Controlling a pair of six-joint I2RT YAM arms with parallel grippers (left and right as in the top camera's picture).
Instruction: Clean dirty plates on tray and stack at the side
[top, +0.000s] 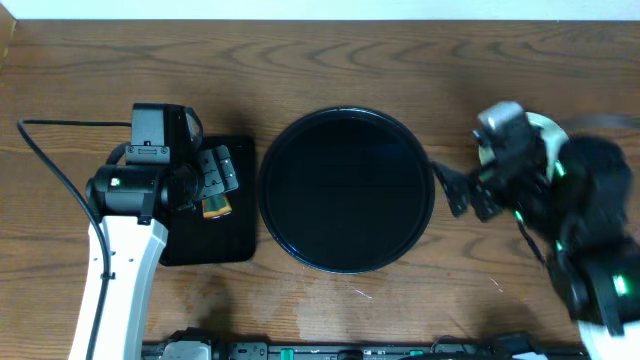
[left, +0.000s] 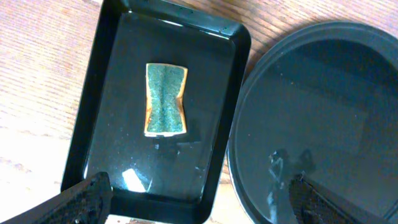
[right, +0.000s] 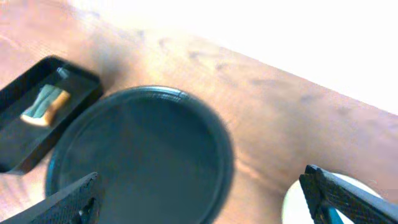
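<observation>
The large round black tray (top: 347, 190) sits mid-table with nothing on it; it also shows in the left wrist view (left: 323, 106) and the right wrist view (right: 143, 155). A pale plate edge (top: 549, 124) shows on the wood at the right, mostly hidden under my right arm; I cannot tell how many plates lie there. The right wrist view shows a pale plate rim (right: 293, 202) at its lower right. My right gripper (top: 455, 192) (right: 208, 205) is open and empty between tray and plates. My left gripper (top: 215, 180) (left: 199, 208) is open and empty.
A small rectangular black tray (top: 235, 240) (left: 239, 81) (right: 25, 93) lies left of the round tray, under my left gripper. A green and yellow sponge (top: 217, 208) (left: 165, 99) (right: 43, 106) lies in it. Bare wood tabletop (top: 350, 60) surrounds both trays.
</observation>
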